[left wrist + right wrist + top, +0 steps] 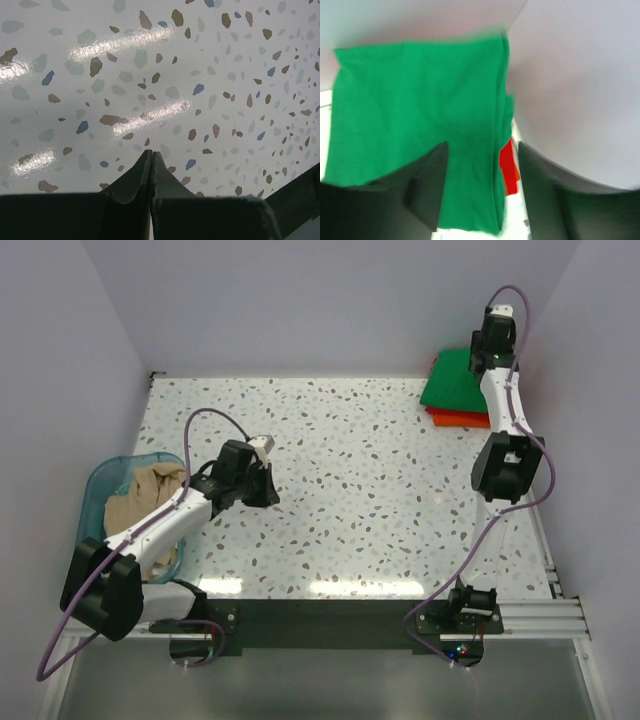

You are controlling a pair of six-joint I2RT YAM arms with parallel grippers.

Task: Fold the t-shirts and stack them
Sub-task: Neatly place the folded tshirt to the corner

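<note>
Four shirts seen: green t-shirt [455, 380] is laid folded at the far right corner of the bench [380, 490], stacked on the red t-shirt [506, 167] and orange t-shirt [468, 423], whose edges are seen under it. Beige t-shirt [150, 495] is bunched in the teal bin [100, 480], near left. Left end effector [151, 155] is fully closed with nothing gripped, held above the bench left of centre. Right end effector [481, 149] is about half open above the green t-shirt, nothing gripped.

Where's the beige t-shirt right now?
Top external view, far left: the beige t-shirt lies crumpled in the teal bin, with the left arm crossing over it.
</note>
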